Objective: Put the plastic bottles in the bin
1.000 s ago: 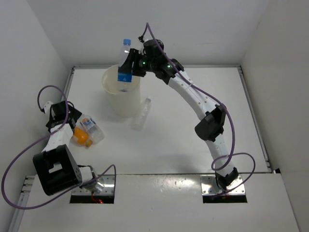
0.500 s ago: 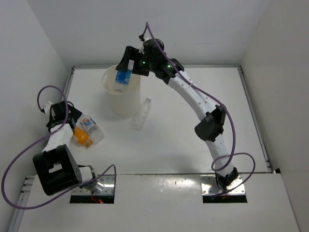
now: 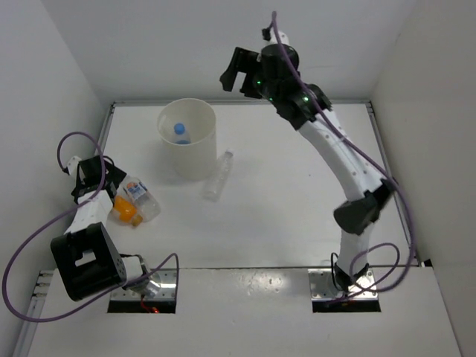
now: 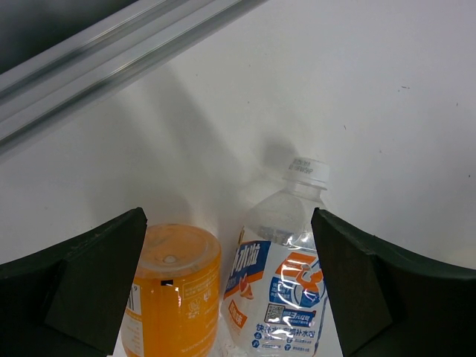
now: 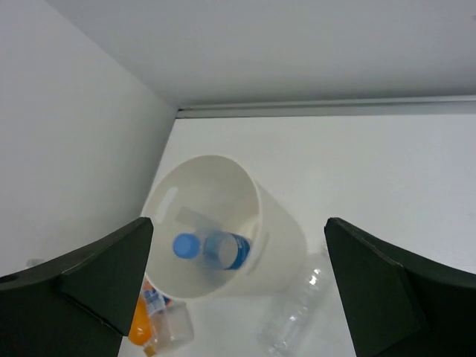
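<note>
The white bin (image 3: 196,160) stands at the back left of the table, and a blue-capped, blue-labelled bottle (image 3: 181,132) lies inside it. My right gripper (image 3: 236,76) hangs open and empty, high up and to the right of the bin. From the right wrist I look down into the bin (image 5: 279,238) at the blue bottle (image 5: 221,250), between the open right gripper (image 5: 239,223). A plain clear bottle (image 3: 218,177) lies right of the bin. My left gripper (image 4: 227,219) is open, straddling an orange bottle (image 4: 171,290) and a labelled clear bottle (image 4: 286,275) without touching them.
White walls enclose the table on three sides, the left one close to my left arm (image 3: 88,216). A metal rail (image 4: 111,59) runs along the wall beyond the two bottles. The orange bottle (image 3: 123,210) and labelled bottle (image 3: 140,198) lie side by side.
My right gripper opened and let the blue bottle fall into the bin, then rose and swung right, away from the rim. The left arm has not moved.
</note>
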`<action>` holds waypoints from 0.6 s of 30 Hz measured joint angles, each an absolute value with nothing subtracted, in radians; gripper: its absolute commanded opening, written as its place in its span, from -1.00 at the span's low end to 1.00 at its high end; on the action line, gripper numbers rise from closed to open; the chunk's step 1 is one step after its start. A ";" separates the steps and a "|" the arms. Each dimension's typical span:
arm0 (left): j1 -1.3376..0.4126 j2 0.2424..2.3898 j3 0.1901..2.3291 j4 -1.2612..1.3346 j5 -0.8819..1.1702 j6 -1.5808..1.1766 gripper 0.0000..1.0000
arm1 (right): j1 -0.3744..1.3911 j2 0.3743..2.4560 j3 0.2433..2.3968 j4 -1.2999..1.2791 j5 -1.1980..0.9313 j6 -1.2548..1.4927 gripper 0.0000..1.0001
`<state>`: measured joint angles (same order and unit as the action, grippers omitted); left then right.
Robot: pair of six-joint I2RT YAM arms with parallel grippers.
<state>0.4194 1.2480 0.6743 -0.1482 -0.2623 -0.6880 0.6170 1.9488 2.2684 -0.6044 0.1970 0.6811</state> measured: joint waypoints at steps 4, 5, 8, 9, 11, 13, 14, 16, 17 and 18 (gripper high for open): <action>0.419 1.248 0.674 -0.148 -0.267 -0.688 1.00 | 0.606 1.640 1.874 -0.422 0.217 0.643 0.86; 0.419 1.248 0.674 -0.148 -0.270 -0.688 1.00 | 0.603 1.569 1.779 -0.387 0.225 0.646 0.86; 0.419 1.246 0.673 -0.148 -0.277 -0.688 1.00 | 0.595 1.454 1.623 -0.356 0.263 0.714 0.99; 0.419 1.244 0.672 -0.148 -0.278 -0.687 1.00 | 0.581 1.432 1.567 -0.347 0.263 0.754 0.99; 0.419 1.239 0.670 -0.149 -0.278 -0.685 1.00 | 0.553 1.438 1.473 -0.327 0.215 0.831 0.99; 0.419 1.238 0.670 -0.151 -0.280 -0.682 1.00 | 0.529 1.494 1.401 -0.317 0.125 0.886 0.99; 0.419 1.237 0.670 -0.154 -0.281 -0.681 1.00 | 0.520 1.545 1.379 -0.319 0.076 0.910 0.99; 0.419 1.237 0.670 -0.160 -0.281 -0.681 1.00 | 0.517 1.660 1.357 -0.326 -0.004 0.951 0.99; 0.419 1.237 0.670 -0.165 -0.281 -0.682 1.00 | 0.518 1.707 1.348 -0.331 -0.035 0.970 0.99; 0.419 1.236 0.670 -0.171 -0.281 -0.685 1.00 | 0.518 1.748 1.333 -0.336 -0.064 0.992 0.99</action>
